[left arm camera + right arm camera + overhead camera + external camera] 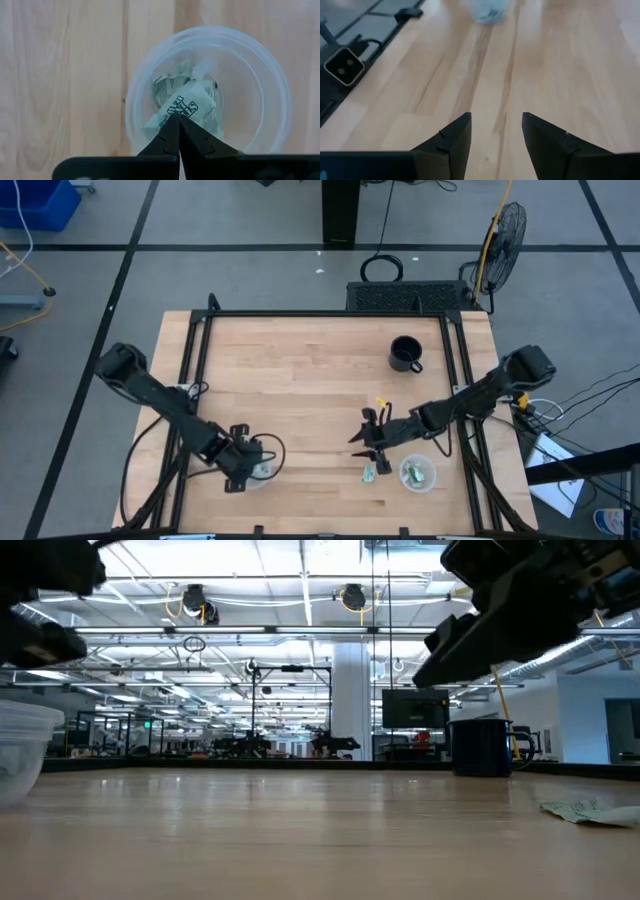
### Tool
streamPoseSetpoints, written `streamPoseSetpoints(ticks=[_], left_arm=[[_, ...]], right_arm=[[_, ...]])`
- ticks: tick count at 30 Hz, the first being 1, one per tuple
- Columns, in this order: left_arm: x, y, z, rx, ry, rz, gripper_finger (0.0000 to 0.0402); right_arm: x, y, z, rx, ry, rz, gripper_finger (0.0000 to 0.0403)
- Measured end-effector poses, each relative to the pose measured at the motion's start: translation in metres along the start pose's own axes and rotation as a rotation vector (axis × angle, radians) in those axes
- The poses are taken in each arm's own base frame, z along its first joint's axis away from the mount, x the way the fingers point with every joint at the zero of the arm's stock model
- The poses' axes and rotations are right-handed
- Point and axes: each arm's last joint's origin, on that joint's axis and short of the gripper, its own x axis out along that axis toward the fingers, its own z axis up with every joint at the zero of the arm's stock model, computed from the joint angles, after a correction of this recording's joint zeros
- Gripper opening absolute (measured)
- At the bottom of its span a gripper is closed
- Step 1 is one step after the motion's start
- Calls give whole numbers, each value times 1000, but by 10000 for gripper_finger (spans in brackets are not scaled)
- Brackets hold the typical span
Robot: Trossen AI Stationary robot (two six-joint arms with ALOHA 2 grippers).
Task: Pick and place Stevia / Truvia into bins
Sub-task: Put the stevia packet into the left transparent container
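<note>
Packets counted in the high view: one loose on the table (300, 380), green (370, 472) at lower centre-right, more lying crumpled in two clear bins, left bin (258, 471) and right bin (418, 474). Left gripper (178, 120) directly over the left bin, jaws together on a white-green packet (186, 106); right gripper (496, 131) beside the green packet, jaws apart above bare wood. Black mug (405, 354) alone at upper right, wide open wood across centre and top, both bins near the bottom edge.
</note>
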Motion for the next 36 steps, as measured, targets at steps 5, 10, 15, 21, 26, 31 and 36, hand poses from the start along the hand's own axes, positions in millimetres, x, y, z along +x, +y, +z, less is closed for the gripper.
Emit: streamPoseSetpoints(ticks=[5, 10, 15, 21, 26, 31, 36], left_arm=[[9, 2, 3, -16, -50, -38, 9], [9, 2, 4, -49, -57, -46, 24], [8, 2, 3, -72, -51, -46, 44], [8, 2, 4, -79, -33, -73, 72], [-2, -5, 13, -83, -38, -140, 76], [-20, -6, 24, -71, -100, -173, 61], [-37, 0, 35, -52, -201, -143, 50]], right_arm=[[2, 7, -7, -28, 39, 12, 184], [1, 12, -15, -23, 82, 24, 185], [-2, 18, -25, 71, 135, 35, 185], [-6, 28, -41, 163, 215, 40, 185], [-9, 34, -51, 195, 238, 54, 185], [-6, 39, -57, 175, 254, 55, 185], [6, 39, -67, 168, 266, 48, 185]])
